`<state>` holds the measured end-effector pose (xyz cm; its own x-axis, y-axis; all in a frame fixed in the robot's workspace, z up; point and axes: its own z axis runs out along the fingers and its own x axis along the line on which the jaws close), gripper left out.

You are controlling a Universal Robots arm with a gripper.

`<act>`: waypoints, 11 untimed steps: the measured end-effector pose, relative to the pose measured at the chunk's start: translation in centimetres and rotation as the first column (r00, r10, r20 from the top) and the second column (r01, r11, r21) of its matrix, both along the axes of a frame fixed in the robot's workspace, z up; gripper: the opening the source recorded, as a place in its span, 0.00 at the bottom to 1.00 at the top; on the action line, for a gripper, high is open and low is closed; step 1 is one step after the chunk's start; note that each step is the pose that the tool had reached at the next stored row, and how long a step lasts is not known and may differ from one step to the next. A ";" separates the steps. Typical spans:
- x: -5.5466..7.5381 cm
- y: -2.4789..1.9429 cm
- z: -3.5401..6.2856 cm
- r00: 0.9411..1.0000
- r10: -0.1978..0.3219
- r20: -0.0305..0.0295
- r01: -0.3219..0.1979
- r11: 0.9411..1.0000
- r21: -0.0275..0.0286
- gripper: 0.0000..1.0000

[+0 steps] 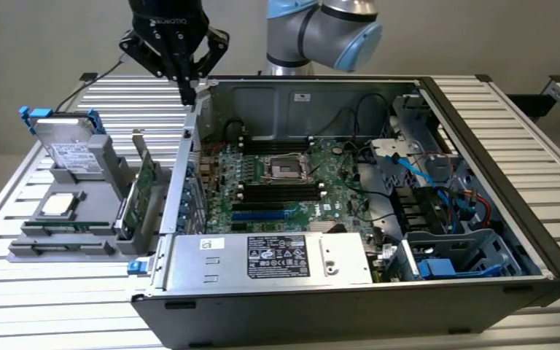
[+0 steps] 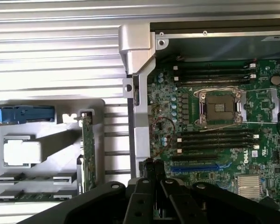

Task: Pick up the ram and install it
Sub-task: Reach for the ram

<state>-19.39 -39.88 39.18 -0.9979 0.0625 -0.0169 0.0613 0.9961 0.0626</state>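
hovering over the case wall (image 1: 192, 127), claw (image 1: 189, 92) pressed together, ram (image 2: 37, 178) well apart in its holder (image 2: 51, 135)

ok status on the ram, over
Gripper shut, empty, over the case's corner. Ram in the gray holder, untouched. Expansion card upright between ram and case.

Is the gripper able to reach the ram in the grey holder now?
Likely yes: the ram lies uncovered, and the gripper hangs above the case edge, with open air between.

Open computer case (image 1: 338, 315), gripper (image 1: 189, 93) above corner
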 end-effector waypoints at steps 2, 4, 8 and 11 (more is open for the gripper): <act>-0.5 0.00 -0.04 1.000 0.005 -0.001 -0.005 1.000 0.000 0.10; -1.1 0.00 -0.09 1.000 0.010 -0.001 -0.010 1.000 0.000 0.10; -2.0 0.00 -0.19 1.000 0.021 -0.003 -0.021 1.000 0.000 0.10; -2.6 -0.01 -0.27 0.999 0.032 -0.005 -0.032 0.999 0.000 0.10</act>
